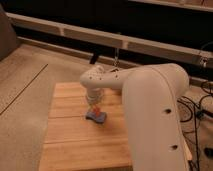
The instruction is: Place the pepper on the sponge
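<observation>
A: Where's the gripper (pixel 94 104)?

B: Pointing straight down over the middle of the wooden desk (pixel 65 142). It sits at the end of the big white arm (pixel 150 100), which fills the right side of the view and bends in toward the centre.

A: And the pepper (pixel 95 110)?

B: Right under the gripper. It's a small orange-red bit, approx. upright, with its top end at the gripper tip.

A: Sponge (pixel 98 118)?

B: Blue pad lying flat on the desk, directly below the pepper, just left of the arm's bulk. The pepper's lower end looks to be touching the sponge's top, though the contact spot is tiny, so prob. rather than certain.

A: Is the gripper clamped on the pepper, or let go?

B: Can't tell. The tip and the pepper run together from this angle.

A: Anything else nearby?

B: The desk stands on a pale speckled floor (pixel 25 85). A light rail (pixel 75 32) runs across the dark background behind it. Dark cables (pixel 197 107) hang at the far right, well apart from the sponge.
</observation>
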